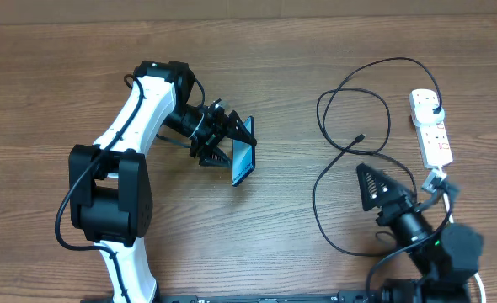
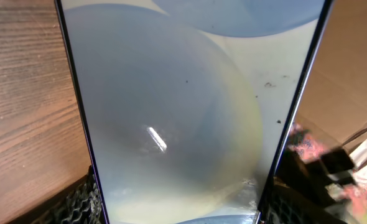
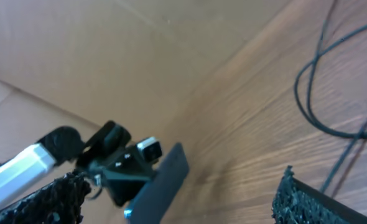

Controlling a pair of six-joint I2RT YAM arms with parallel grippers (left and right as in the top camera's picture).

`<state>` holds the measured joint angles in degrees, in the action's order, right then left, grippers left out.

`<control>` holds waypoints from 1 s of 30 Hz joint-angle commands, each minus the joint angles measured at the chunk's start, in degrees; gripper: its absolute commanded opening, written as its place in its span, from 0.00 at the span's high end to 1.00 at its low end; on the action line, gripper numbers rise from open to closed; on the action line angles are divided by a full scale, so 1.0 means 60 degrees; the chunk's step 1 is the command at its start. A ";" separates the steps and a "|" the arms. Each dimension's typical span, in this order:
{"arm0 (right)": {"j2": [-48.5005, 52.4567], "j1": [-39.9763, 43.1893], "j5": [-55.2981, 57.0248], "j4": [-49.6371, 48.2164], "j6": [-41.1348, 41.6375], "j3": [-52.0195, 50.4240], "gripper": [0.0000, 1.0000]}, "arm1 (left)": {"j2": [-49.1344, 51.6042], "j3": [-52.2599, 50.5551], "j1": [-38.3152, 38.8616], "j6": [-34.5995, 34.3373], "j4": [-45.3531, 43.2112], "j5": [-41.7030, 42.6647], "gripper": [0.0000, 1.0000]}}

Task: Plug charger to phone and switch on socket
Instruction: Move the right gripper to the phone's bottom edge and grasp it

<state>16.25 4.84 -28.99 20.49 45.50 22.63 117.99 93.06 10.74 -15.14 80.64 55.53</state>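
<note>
Left pincer (image 1: pixel 234 149) pinching the phone (image 1: pixel 245 162), right pincer (image 1: pixel 363 187) spread, empty: take phone from left pincer, squarely.

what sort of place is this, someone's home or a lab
Likely a robotics lab bench: a left arm and right arm at a wood-grain table, cardboard panels behind it, with a phone, charger and socket as props.

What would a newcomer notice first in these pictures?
The left hand holds the lit phone up on its edge, left of centre. To the right, the black charger lies in loose loops, its plug in the white socket, with the open right hand beside them.
</note>
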 commanded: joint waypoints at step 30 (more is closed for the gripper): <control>0.7796 -1.2550 1.2214 0.0106 0.1137 0.4226 0.00 | -0.0025 0.0233 -0.0036 -0.0306 -0.0204 0.0503 0.38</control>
<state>59.81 -69.21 37.69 23.83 50.48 46.96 117.99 93.06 10.72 -16.56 79.46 55.59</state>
